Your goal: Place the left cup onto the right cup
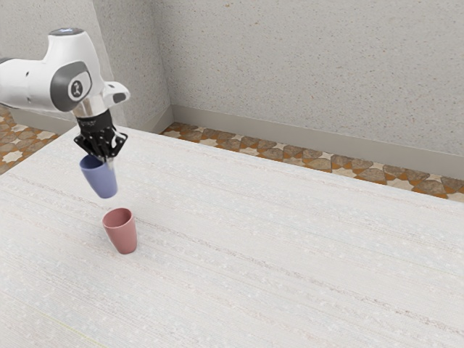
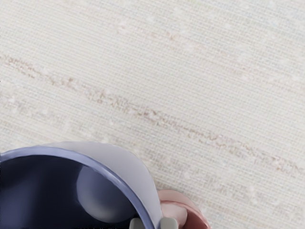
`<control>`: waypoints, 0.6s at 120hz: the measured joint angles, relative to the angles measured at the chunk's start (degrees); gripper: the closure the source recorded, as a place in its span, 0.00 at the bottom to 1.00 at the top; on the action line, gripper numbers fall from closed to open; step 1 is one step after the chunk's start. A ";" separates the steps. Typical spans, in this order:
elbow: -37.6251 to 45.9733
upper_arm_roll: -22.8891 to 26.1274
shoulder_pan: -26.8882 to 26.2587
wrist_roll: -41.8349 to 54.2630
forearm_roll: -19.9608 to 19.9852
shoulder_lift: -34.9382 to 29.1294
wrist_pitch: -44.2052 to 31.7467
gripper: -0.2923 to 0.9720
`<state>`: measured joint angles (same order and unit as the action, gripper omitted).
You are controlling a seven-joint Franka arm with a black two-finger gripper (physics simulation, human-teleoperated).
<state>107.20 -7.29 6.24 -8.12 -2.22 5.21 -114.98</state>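
Over at the exterior view's left, the claw [image 1: 106, 161] is clamped on the rim of the blue cup [image 1: 99, 178], holding it up in the air. Just below it and a touch to the right, the pink cup [image 1: 120, 230] stands upright on the tabletop [image 1: 304, 246], mouth up, the two cups apart.

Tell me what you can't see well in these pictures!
- Pink cup, wrist view: mostly hidden behind the blue cup and cut off by the lower edge.
- Blue cup, wrist view: much of its rim and wall is cut off by the picture's edges.
- Gripper, exterior view: its fingertips are partly hidden at the blue cup's rim.
- Arm, exterior view: its base is cut off by the view's left edge.
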 joint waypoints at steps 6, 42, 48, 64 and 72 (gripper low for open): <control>0.90 0.00 -0.27 -0.79 -0.12 -1.35 0.77 0.85; 5.41 -0.01 -2.10 -5.36 -0.82 -7.25 3.10 0.85; 5.80 0.02 -2.24 -6.11 -0.85 -7.86 3.44 0.85; 6.56 0.11 -2.02 -8.13 -0.85 -8.74 4.16 0.85; 6.74 0.14 -1.92 -9.17 -0.85 -8.93 4.54 0.85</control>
<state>113.94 -7.14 4.31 -17.29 -3.07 -3.72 -110.45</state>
